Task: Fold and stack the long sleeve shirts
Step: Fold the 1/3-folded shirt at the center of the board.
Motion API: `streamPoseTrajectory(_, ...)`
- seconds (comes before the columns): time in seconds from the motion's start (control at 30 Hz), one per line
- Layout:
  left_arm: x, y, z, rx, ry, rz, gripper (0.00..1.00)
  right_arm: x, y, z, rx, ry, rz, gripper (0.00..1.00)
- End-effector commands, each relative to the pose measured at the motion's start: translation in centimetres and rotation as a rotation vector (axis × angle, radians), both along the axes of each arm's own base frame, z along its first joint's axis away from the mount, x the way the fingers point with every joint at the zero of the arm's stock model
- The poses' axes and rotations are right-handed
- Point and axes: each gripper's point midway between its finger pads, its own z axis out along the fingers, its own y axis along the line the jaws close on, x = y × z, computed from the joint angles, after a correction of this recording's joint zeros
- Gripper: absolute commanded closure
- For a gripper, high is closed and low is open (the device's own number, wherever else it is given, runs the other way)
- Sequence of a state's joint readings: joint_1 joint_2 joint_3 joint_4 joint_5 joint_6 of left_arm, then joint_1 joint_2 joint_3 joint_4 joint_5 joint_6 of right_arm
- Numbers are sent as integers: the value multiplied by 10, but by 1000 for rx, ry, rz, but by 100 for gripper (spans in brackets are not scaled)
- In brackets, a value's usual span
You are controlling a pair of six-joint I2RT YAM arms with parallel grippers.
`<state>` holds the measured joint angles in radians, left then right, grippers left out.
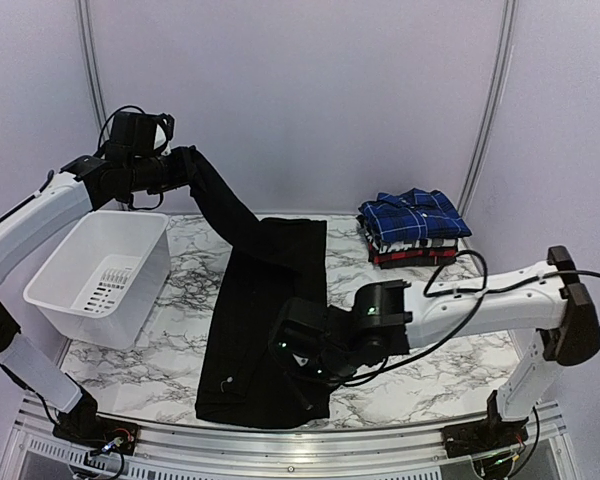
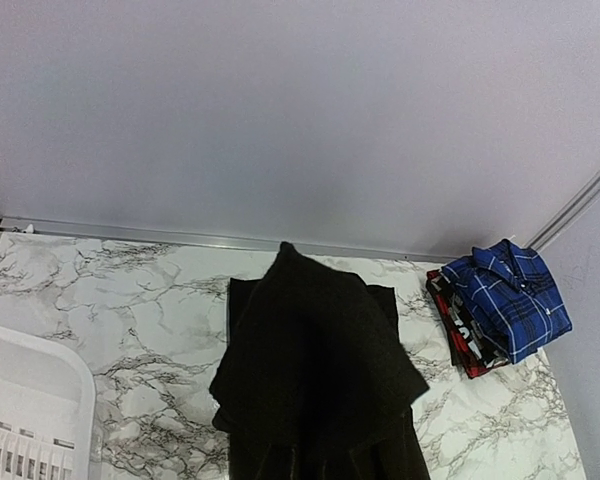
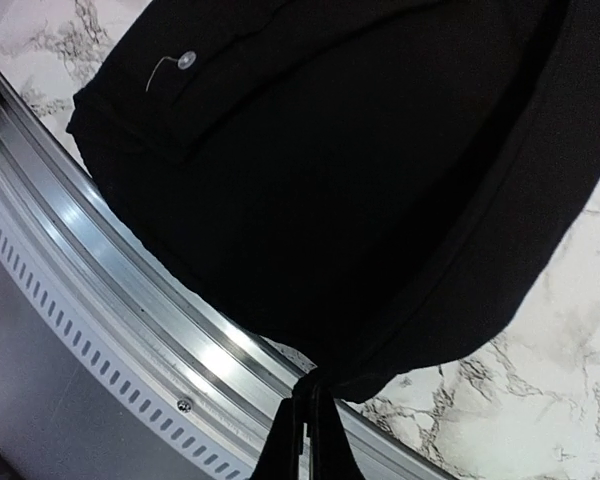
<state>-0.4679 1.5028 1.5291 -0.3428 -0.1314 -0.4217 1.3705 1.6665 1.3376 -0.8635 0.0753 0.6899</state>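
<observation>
A plain black long-sleeve shirt (image 1: 265, 320) lies lengthwise down the middle of the marble table. My left gripper (image 1: 180, 165) is shut on its far end and holds it raised at the back left; the cloth drapes down in the left wrist view (image 2: 315, 370) and hides the fingers. My right gripper (image 1: 302, 372) is shut on the shirt's near hem (image 3: 380, 370), close to the table's front edge; its fingers (image 3: 285, 445) pinch the cloth. A stack of folded plaid shirts (image 1: 413, 228), blue-and-white on top of red and black-and-white, sits at the back right.
A white plastic basket (image 1: 100, 275) stands tilted at the left of the table. The metal front rail (image 3: 130, 300) runs just beneath my right gripper. Bare marble (image 1: 450, 370) lies to the right of the black shirt.
</observation>
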Motion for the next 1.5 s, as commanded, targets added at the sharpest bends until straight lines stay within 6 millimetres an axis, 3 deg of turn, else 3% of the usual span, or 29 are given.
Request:
streamPoseTrajectory(0.0,0,2,-4,23,9,-15,97,-8,26,-21,1,67,119,100)
streamPoseTrajectory(0.03,0,2,-4,23,11,-14,97,-7,28,-26,3,76,115,98)
streamPoseTrajectory(0.1,1,2,-7,27,17,-18,97,-4,29,-28,22,86,102,83)
streamPoseTrajectory(0.2,2,1,-10,30,22,-20,97,8,23,-9,95,49,43,61)
streamPoseTrajectory(0.27,2,2,-10,31,25,-18,97,16,11,0,128,14,-2,56)
streamPoseTrajectory(0.33,2,2,-10,30,25,-17,97,22,-8,-2,108,-26,-44,56)
streamPoseTrajectory(0.43,3,2,-9,29,23,-13,97,12,-23,-9,104,-63,-38,61)
streamPoseTrajectory(0.57,5,1,-7,25,22,-16,97,-5,-26,-26,125,-117,17,65)
streamPoseTrajectory(0.7,7,0,-8,23,28,-17,97,-3,-35,-49,45,-208,41,66)
streamPoseTrajectory(1.07,7,5,-8,35,34,-3,97,6,-33,-77,-53,-341,95,66)
streamPoseTrajectory(1.33,7,5,-8,33,38,-1,97,11,-30,-85,-97,-380,107,65)
streamPoseTrajectory(1.47,8,5,-8,31,38,-2,97,16,-28,-83,-106,-404,82,76)
